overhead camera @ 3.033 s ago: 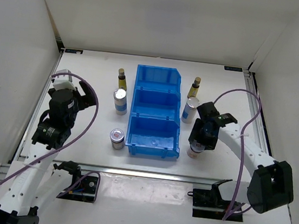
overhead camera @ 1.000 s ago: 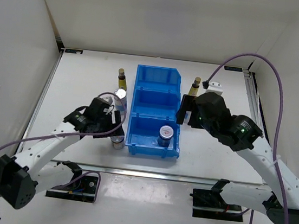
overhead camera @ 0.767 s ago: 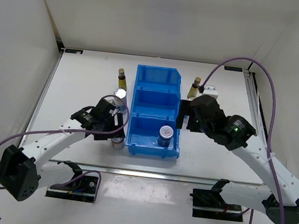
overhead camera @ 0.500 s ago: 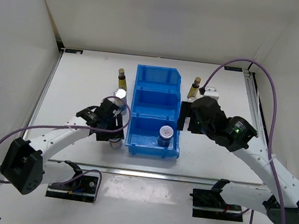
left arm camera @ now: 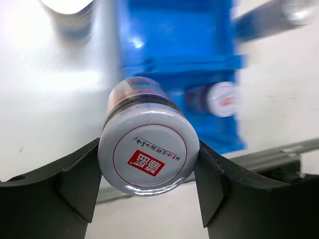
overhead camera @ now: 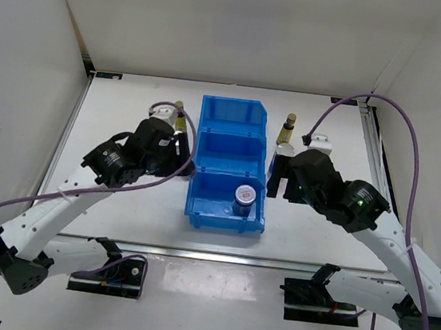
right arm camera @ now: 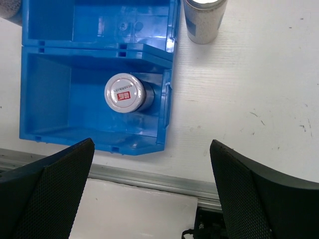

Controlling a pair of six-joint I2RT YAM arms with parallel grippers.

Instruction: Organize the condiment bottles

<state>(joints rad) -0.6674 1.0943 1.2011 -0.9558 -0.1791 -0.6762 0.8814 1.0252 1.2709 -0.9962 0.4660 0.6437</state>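
My left gripper [left arm camera: 147, 172] is shut on a short jar [left arm camera: 147, 149] with a white, red-marked lid, held off the table left of the blue bin [overhead camera: 232, 134]. A second short jar [overhead camera: 245, 196] stands in the bin's nearest compartment, also in the right wrist view as the jar [right arm camera: 124, 93]. My right gripper [right arm camera: 154, 199] hangs open and empty over the table just right of the bin. A white silver-topped cylinder [right arm camera: 204, 17] stands beyond it. One amber bottle [overhead camera: 289, 127] stands right of the bin. Another amber bottle [overhead camera: 180, 112] peeks out left of it, behind my left arm.
The bin's middle and far compartments [overhead camera: 233, 118] hold nothing. A silver top [left arm camera: 67, 5] shows at the upper left of the left wrist view. The table's metal front rail [overhead camera: 217, 255] runs below the bin. White walls close in the sides and back.
The left gripper closed on the short jar by the bin's near left corner and rose with it. The right arm rose.
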